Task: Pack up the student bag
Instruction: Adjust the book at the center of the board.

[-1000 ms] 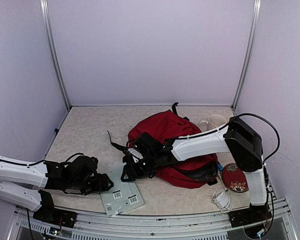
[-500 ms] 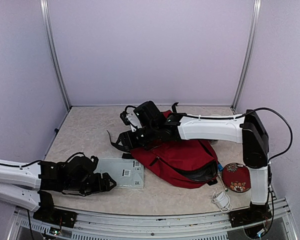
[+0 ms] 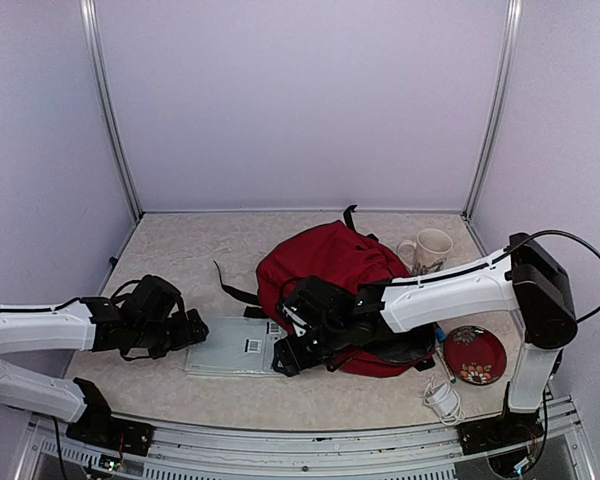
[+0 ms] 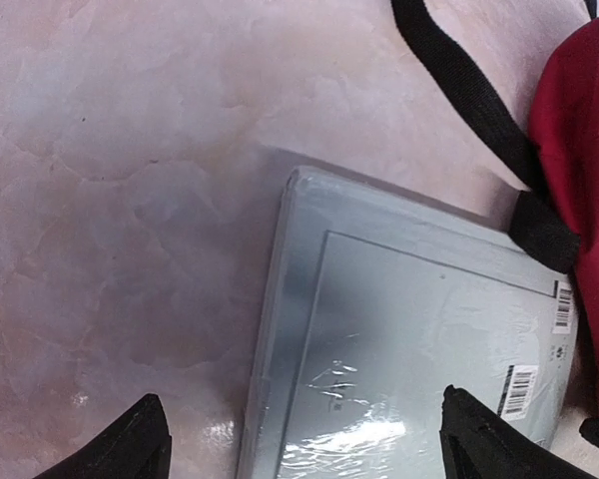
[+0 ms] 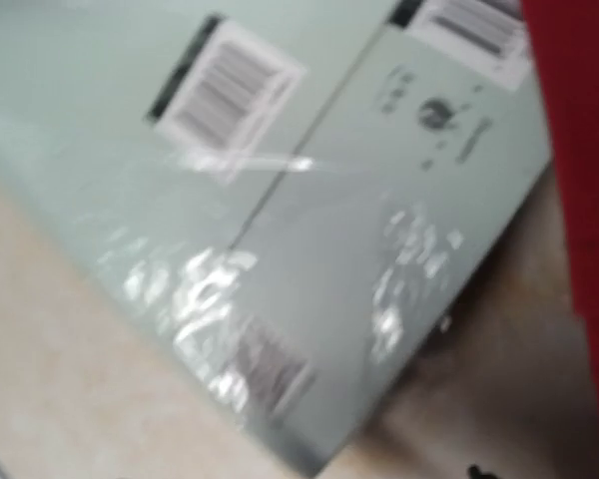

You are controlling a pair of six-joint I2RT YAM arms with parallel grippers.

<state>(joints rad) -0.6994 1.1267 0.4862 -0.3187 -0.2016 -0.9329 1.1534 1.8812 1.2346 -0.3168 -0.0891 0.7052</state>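
The student bag [image 3: 330, 262] is a dark-red backpack lying in the middle of the table, with a black strap [image 4: 466, 88] trailing to its left. A flat grey shrink-wrapped package [image 3: 232, 354] with barcode labels lies flat against the bag's left front. My left gripper [image 3: 194, 329] is open at the package's left edge; in the left wrist view [image 4: 309, 451] one fingertip is over the table and the other over the package [image 4: 429, 329]. My right gripper [image 3: 286, 354] is low at the package's right end, by the bag. Its blurred wrist view shows the package [image 5: 280, 190] and red fabric [image 5: 577, 150], no fingers.
A cream mug [image 3: 427, 247] stands behind the bag at the right. A red flowered dish [image 3: 475, 353] and a white coiled cable [image 3: 442, 399] lie at the front right. Lilac walls enclose the table on three sides.
My right arm swung from the bag's back left down to its front, at the package's right end. My left gripper moved farther in to the package's left edge. The package turned flat-on earlier.
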